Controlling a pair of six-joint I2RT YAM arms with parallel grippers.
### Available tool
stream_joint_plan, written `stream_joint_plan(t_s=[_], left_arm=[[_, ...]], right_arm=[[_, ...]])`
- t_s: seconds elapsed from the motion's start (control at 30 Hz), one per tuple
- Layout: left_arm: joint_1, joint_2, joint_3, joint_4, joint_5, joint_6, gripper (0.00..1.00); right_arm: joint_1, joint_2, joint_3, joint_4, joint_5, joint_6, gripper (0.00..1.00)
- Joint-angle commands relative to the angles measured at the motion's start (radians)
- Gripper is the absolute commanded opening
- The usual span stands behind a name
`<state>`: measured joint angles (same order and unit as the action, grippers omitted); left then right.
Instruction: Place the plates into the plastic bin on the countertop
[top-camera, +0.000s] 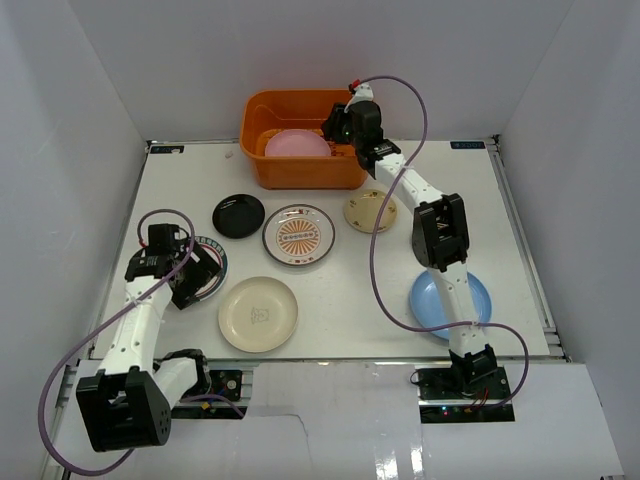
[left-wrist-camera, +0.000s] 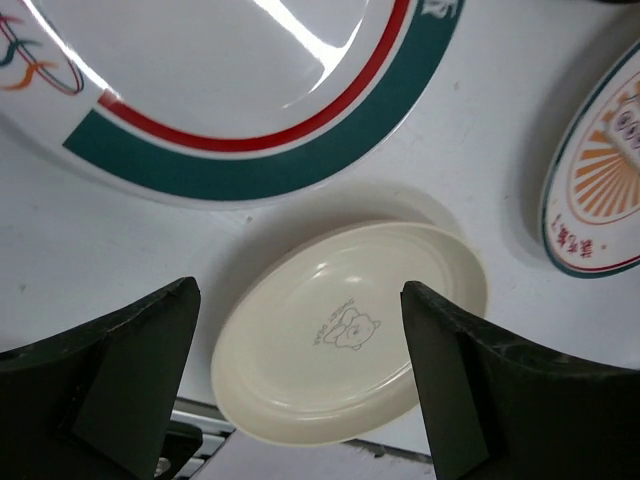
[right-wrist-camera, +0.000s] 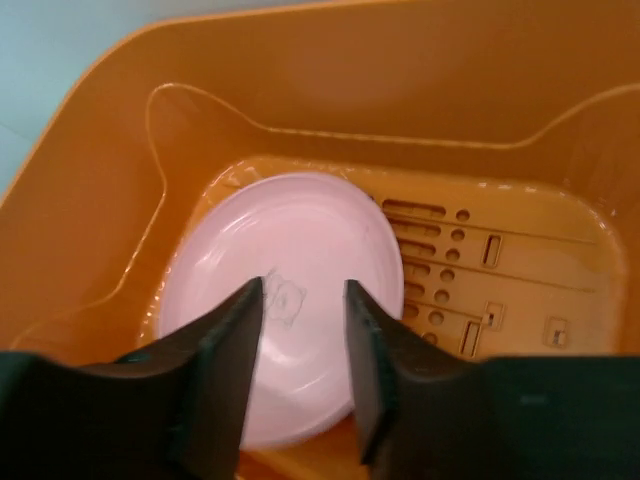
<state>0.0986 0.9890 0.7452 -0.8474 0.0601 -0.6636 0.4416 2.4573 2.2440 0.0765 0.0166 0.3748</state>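
Note:
The orange plastic bin (top-camera: 262, 108) stands at the back of the white countertop (top-camera: 340, 300). A pink plate (top-camera: 297, 143) lies in it, also seen in the right wrist view (right-wrist-camera: 290, 240). My right gripper (top-camera: 333, 127) hangs over the bin, open and empty above the pink plate (right-wrist-camera: 302, 290). My left gripper (top-camera: 198, 276) is open and empty (left-wrist-camera: 300, 290) over a dark-rimmed patterned plate (top-camera: 214, 250) with a green and red band (left-wrist-camera: 250, 170). A cream plate (top-camera: 258, 313) lies beside it (left-wrist-camera: 350, 330). A black plate (top-camera: 238, 215), sunburst plate (top-camera: 298, 235), tan plate (top-camera: 370, 211) and blue plate (top-camera: 435, 300) lie on the countertop.
White walls enclose the countertop on three sides. The right arm stretches over the blue plate and past the tan plate. Purple cables loop from both arms. The bin's slatted floor (right-wrist-camera: 480, 290) shows to the right of the pink plate.

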Motion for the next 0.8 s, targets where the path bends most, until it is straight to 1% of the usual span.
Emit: stream_joint_plan(t_s=[0.0,0.07,0.1,0.17,0.2,0.27,0.3,0.33,0.37,0.4,0.47,0.5,0.53,0.57,0.6,0.63,0.67,0.73,0.77], left_arm=[[-0.031,0.036,-0.001,-0.113,-0.009,-0.002,0.93],[-0.048,0.062,0.003,-0.124,-0.005,0.004,0.93],[-0.075,0.088,0.006,-0.124,-0.014,0.010,0.93],[-0.085,0.111,0.011,-0.124,-0.022,0.016,0.92],[-0.105,0.120,0.006,-0.117,-0.007,0.024,0.92],[-0.126,0.137,-0.010,-0.096,0.024,0.025,0.90],[-0.138,0.138,-0.033,-0.088,0.041,0.025,0.88],[-0.145,0.145,-0.040,-0.082,0.061,0.019,0.87],[-0.152,0.149,-0.043,-0.079,0.066,0.015,0.86],[-0.169,0.152,-0.052,-0.075,0.070,0.013,0.82],[-0.184,0.174,-0.055,-0.071,0.076,0.012,0.79],[-0.203,0.181,-0.056,-0.071,0.076,0.010,0.76],[-0.214,0.189,-0.056,-0.074,0.075,0.009,0.76],[-0.223,0.204,-0.056,-0.074,0.075,0.009,0.75],[-0.238,0.209,-0.056,-0.074,0.075,0.010,0.73],[-0.244,0.215,-0.056,-0.073,0.073,0.010,0.71],[-0.249,0.220,-0.056,-0.071,0.075,0.013,0.69],[-0.255,0.223,-0.056,-0.071,0.079,0.013,0.64],[-0.269,0.223,-0.055,-0.073,0.080,0.013,0.63]], right_arm=[[-0.009,-0.061,-0.030,0.074,0.031,-0.025,0.48],[-0.009,-0.096,-0.052,0.077,0.022,-0.033,0.51],[-0.009,-0.131,-0.078,0.075,0.013,-0.040,0.52],[-0.009,-0.181,-0.115,0.075,-0.003,-0.045,0.53],[-0.009,-0.210,-0.168,0.078,-0.044,-0.045,0.53],[-0.007,-0.314,-0.245,0.088,-0.082,-0.036,0.53],[-0.007,-0.395,-0.294,0.109,-0.125,-0.027,0.52],[-0.004,-0.440,-0.407,0.126,-0.145,-0.007,0.52],[-0.001,-0.480,-0.466,0.138,-0.162,0.004,0.52],[-0.001,-0.560,-0.582,0.158,-0.197,0.021,0.52],[-0.001,-0.641,-0.697,0.172,-0.233,0.061,0.52],[0.000,-0.726,-0.759,0.199,-0.259,0.071,0.52],[0.000,-0.772,-0.888,0.215,-0.268,0.081,0.52],[-0.001,-0.814,-0.950,0.226,-0.274,0.094,0.52],[-0.001,-0.899,-1.010,0.232,-0.276,0.096,0.52],[-0.001,-0.943,-1.117,0.230,-0.274,0.096,0.52],[-0.001,-1.021,-1.167,0.224,-0.273,0.089,0.52],[-0.001,-1.093,-1.260,0.175,-0.265,0.075,0.51],[-0.001,-1.128,-1.352,0.155,-0.241,0.056,0.51]])
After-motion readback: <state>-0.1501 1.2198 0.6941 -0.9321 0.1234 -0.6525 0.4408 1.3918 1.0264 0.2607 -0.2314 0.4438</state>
